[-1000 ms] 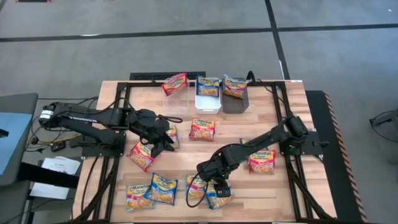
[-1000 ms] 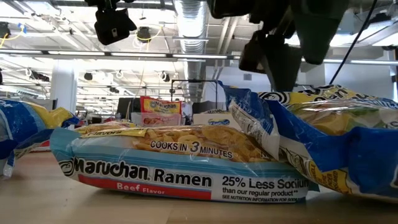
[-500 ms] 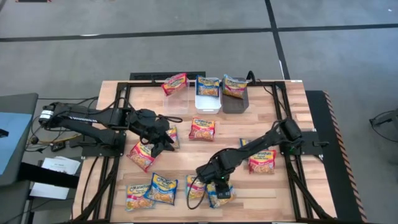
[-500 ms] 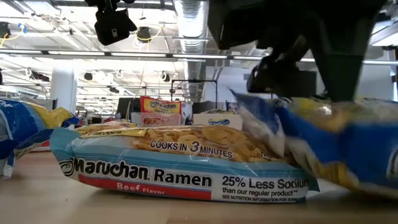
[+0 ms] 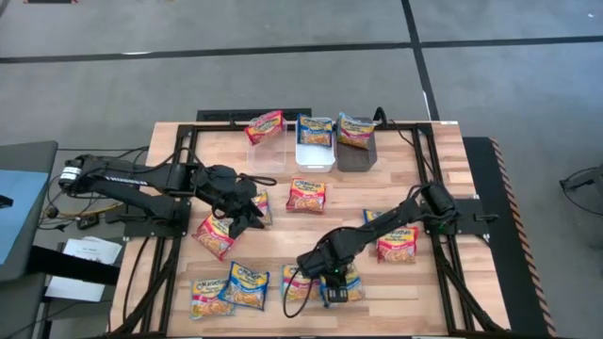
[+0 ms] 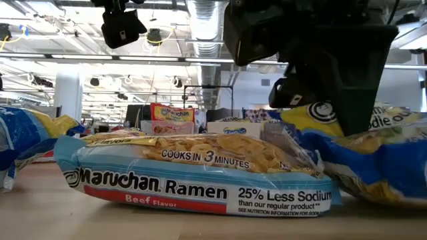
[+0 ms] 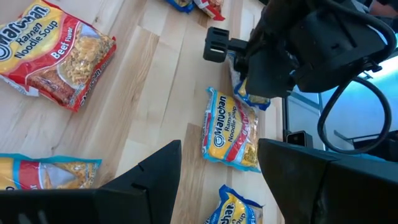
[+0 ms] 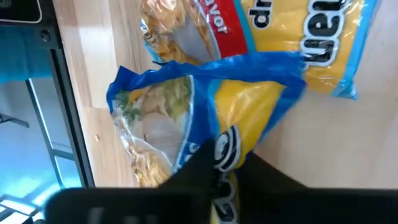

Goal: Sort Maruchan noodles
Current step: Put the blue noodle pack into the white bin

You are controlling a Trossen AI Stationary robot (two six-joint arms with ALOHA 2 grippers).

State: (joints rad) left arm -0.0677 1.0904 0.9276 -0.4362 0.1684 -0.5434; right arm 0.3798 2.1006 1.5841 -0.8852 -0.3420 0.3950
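The left gripper [image 5: 247,215] hovers over the left-middle of the worktop [image 5: 438,282] with its fingers [image 7: 155,174] half open and nothing between them. It sits above a red packet [image 5: 215,235], probably waiting its turn over a likely next pick. Below it, near the front edge, a pair of packets [image 5: 229,290] lies flat and overlapping, not yet sorted.

Further along, at the back edge, three small bins stand in a row. A red packet leans in the clear bin [image 5: 266,141], a blue one lies in the white bin [image 5: 316,151], and a yellow one stands in the dark bin [image 5: 356,151], so each colour seems to have its own bin. One more red packet [image 5: 307,195] lies loose in the middle of the worktop.

At the front centre, the right gripper [image 5: 332,280] is down on a blue-and-yellow packet [image 8: 205,124], its fingers [image 8: 199,165] pinching the crinkled wrapper at one end. That packet partly overlaps a neighbour, which is likely why it is taken by the edge. It looks bound for the blue bin. To the right, another red packet [image 5: 397,243] lies beside the right arm.
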